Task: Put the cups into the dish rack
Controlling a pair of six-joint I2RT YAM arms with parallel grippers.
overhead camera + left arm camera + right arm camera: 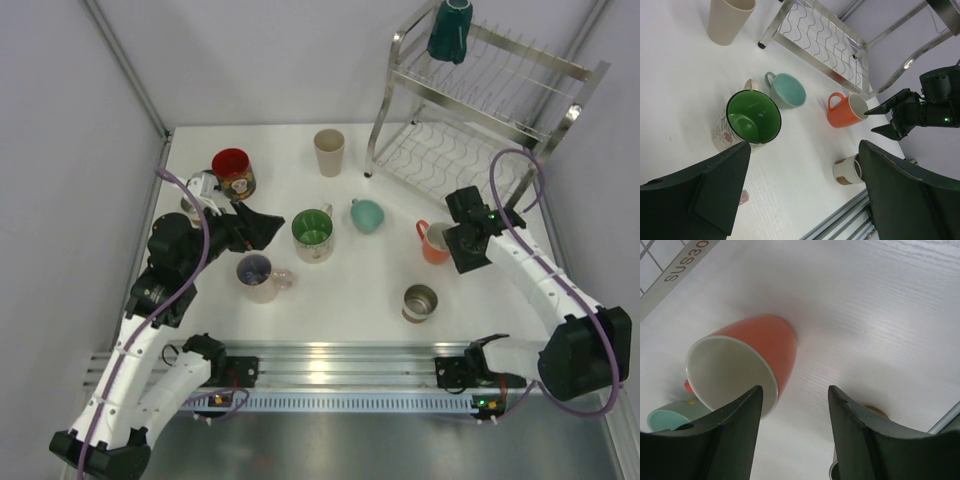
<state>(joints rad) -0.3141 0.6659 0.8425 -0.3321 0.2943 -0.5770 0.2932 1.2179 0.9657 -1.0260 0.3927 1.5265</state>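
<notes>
Hovering just beside the orange cup, the right hand has its fingers apart and grips nothing.
The orange cup stands on the surface just in front of the rack; a teal cup sits upside down on the rack's top tier. The mint cup, green-lined cup and beige cup stand farther from the rack. The left hand, spread wide and empty, hangs well apart from the rack.
</notes>
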